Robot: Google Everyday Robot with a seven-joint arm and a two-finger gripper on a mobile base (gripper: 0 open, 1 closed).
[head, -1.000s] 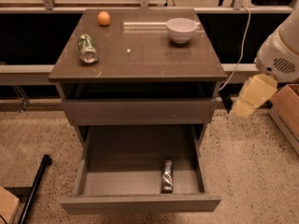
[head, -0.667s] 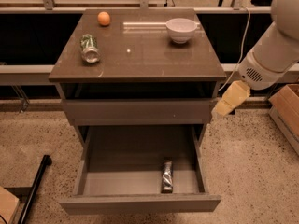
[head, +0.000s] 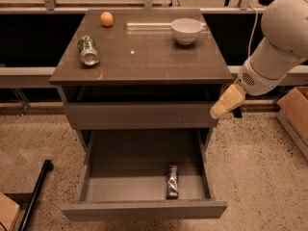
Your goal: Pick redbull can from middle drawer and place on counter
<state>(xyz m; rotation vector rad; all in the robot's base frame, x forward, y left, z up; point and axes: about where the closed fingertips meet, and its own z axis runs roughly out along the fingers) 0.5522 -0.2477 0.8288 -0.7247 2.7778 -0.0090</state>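
The redbull can [head: 172, 181] lies on its side on the floor of the open middle drawer [head: 144, 210], near its front right. The counter [head: 144, 57] is the brown top of the cabinet. My gripper [head: 217, 111], pale yellow on a white arm, hangs at the cabinet's right edge, level with the upper drawer front. It is above and to the right of the can and holds nothing that I can see.
On the counter lie a green can [head: 88, 50] on its side, an orange [head: 107, 19] and a white bowl [head: 186, 30]. The shallower drawer front [head: 139, 115] is shut. A cardboard box [head: 294, 113] stands at the right and a black pole [head: 36, 191] at the lower left.
The arm has swung left and the gripper has come from off to the right up to the cabinet's right edge. The can and drawer have not moved.
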